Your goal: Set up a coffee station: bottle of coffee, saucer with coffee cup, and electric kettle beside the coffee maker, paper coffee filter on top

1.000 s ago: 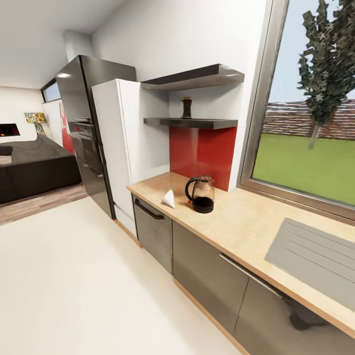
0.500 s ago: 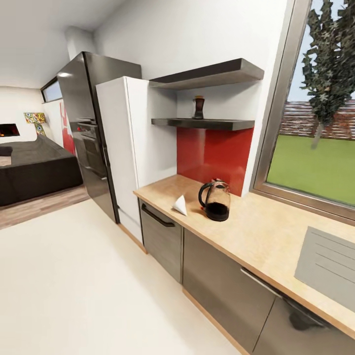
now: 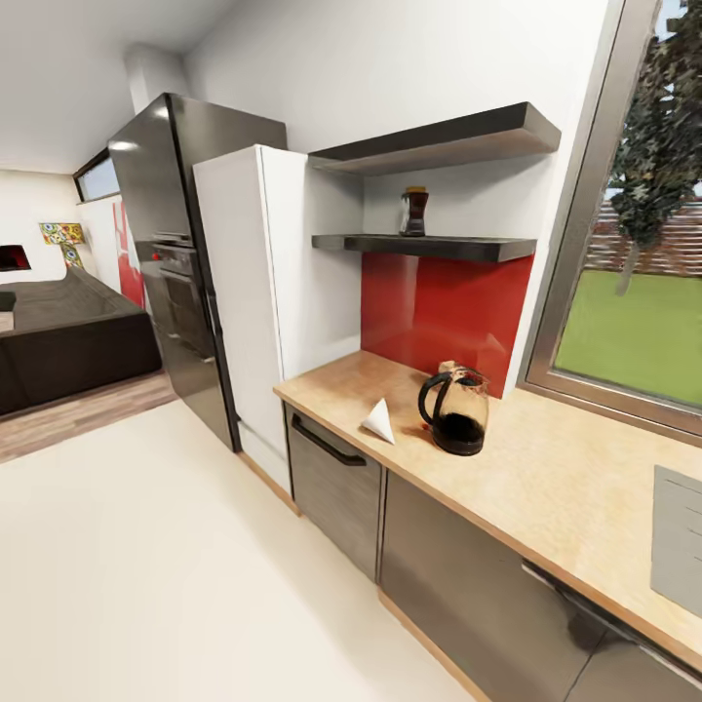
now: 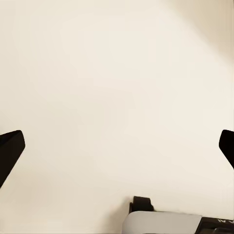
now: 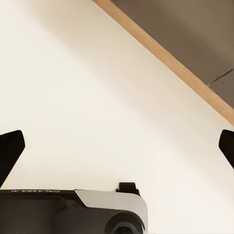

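A pale, bare kitchen floor (image 3: 166,565) spreads wide in the head view, running from the cabinet fronts across to the wood strip before a dark sofa (image 3: 68,341) in the far room. Along its right side runs the wooden countertop (image 3: 556,487), its front edge cutting diagonally across the view above grey cabinet doors and a dishwasher front (image 3: 336,483) with a dark handle. At the counter's far end stand a white tall cabinet (image 3: 258,302) and beyond it a tall black unit with a built-in oven.

On the countertop, near the red backsplash (image 3: 439,317), stands the electric kettle (image 3: 455,411), upright, glass-bodied with a black base and handle. Just beside it, closer to the counter's front edge and apart from it, lies the paper coffee filter (image 3: 379,420), a small white cone. The bottle of coffee (image 3: 414,212) stands on the lower of two dark wall shelves (image 3: 429,246), above the backsplash. A window (image 3: 634,322) borders the counter's back edge, and a grey sink drainboard (image 3: 678,536) shows at the frame's right edge.

In the left wrist view the left gripper (image 4: 117,146) hangs over plain floor, fingers spread wide with nothing between them. In the right wrist view the right gripper (image 5: 117,146) is likewise spread and empty, over floor near the cabinet's wooden plinth (image 5: 165,63).
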Tool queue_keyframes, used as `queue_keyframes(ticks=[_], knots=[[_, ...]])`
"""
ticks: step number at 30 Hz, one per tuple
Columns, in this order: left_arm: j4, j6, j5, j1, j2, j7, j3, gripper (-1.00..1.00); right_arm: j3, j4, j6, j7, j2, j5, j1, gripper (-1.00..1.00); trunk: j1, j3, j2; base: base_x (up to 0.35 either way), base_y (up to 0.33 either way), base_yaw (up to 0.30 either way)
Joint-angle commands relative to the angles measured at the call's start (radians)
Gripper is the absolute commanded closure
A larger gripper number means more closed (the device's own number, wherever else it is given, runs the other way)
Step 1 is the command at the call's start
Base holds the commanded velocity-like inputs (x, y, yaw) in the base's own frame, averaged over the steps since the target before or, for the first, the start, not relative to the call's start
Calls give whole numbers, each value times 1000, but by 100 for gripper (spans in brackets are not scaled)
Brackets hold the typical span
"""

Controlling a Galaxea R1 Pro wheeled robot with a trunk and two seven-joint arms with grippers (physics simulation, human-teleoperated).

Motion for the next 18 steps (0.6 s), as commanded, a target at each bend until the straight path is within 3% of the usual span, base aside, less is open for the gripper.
queue_keyframes(ticks=[1,18], knots=[[1,-3,6,0,0,-1,2,-100,0,1,-3,0,0,1,0,-100,1,0,0,252,246,-208],[1,-4,6,0,0,-1,2,-100,0,2,-1,2,0,0,0,-100,1,0,0,183,287,-294]])
